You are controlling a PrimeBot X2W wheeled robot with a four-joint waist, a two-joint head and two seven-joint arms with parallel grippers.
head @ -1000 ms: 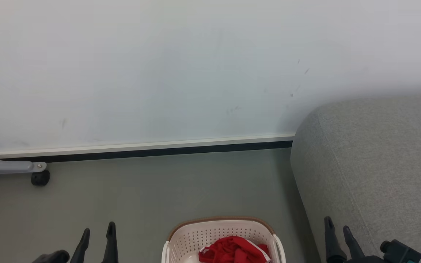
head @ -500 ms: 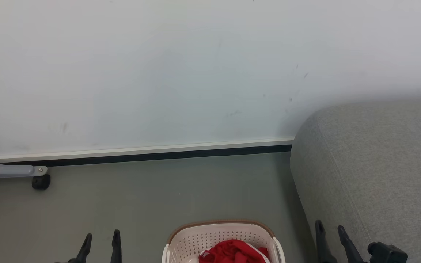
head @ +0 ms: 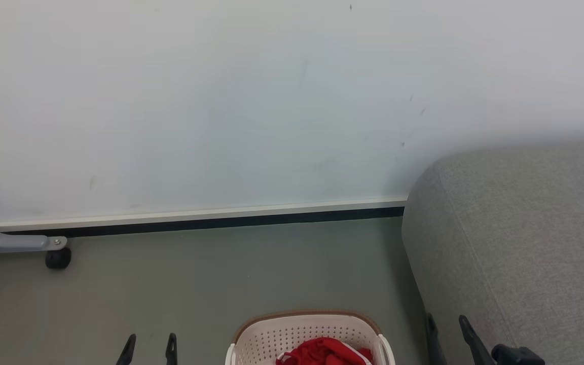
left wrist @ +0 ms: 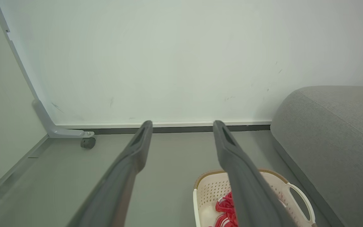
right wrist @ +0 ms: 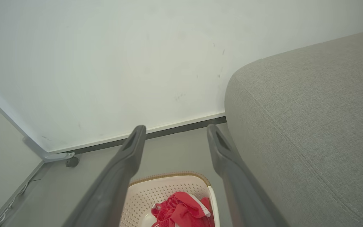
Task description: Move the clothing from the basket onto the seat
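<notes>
Left hand (head: pixel 151 338): near left, low over the floor; its two dark fingers are spread wide with nothing between them, well apart from the basket
Right hand (head: pixel 445 319): near right, beside the sofa's rounded side; fingers wide and empty; whether they touch the fabric I cannot tell
Red clothing (head: pixel 322 352): a crumpled bundle with white edging, lying inside the basket between the two hands; how many pieces it holds cannot be told
Basket (head: pixel 307 317): cream perforated plastic with a brown rim, standing on the floor at the near centre, just left of the sofa
Risk at the basket: the basket looks light, so a finger catching its rim or a perforation would probably drag or tip it; a shallow pinch on loose cloth may lift one layer and let the rest slide back
Sofa seat (head: pixel 525 228): large grey woven upholstery filling the right side, its top bare
Risk at the sofa: its side rises beside the basket, so cloth carried too low could snag on the rounded edge and drop to the floor
Floor (head: pixel 221 274): grey, running back from the basket to the skirting
Castor (head: pixel 58 258): black wheel on a grey metal leg (head: pixel 13 242), far left, well apart from the work
Skirting (head: pixel 195 218): dark strip under a pale wall (head: pixel 221 101) with faint scuffs
In the way: nothing lies between the hands and the basket; the sofa's flank crowds the right hand
</notes>
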